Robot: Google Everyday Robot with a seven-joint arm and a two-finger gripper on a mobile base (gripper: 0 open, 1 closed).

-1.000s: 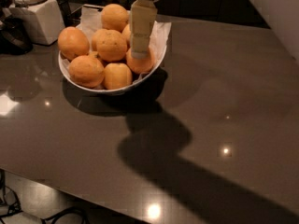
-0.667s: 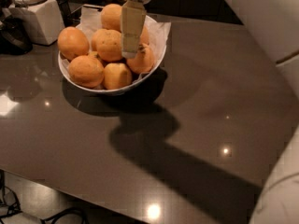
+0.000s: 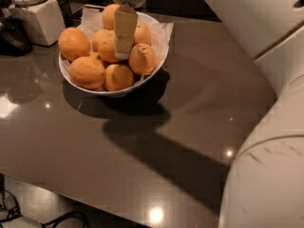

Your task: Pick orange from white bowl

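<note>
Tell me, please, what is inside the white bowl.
The white bowl holds at least seven oranges piled on crinkled white paper. The gripper hangs over the pile's middle, covering part of the oranges behind it; the bowl's bottom is hidden.

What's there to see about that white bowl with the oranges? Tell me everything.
The wide shallow glossy white bowl sits upright on the dark shiny tabletop, its shadow falling in front. Crinkled white paper lines it and pokes above the rim. Round orange fruits heap inside. The robot's cream pincer hangs over the heap's middle; whether it touches fruit is unclear.
</note>
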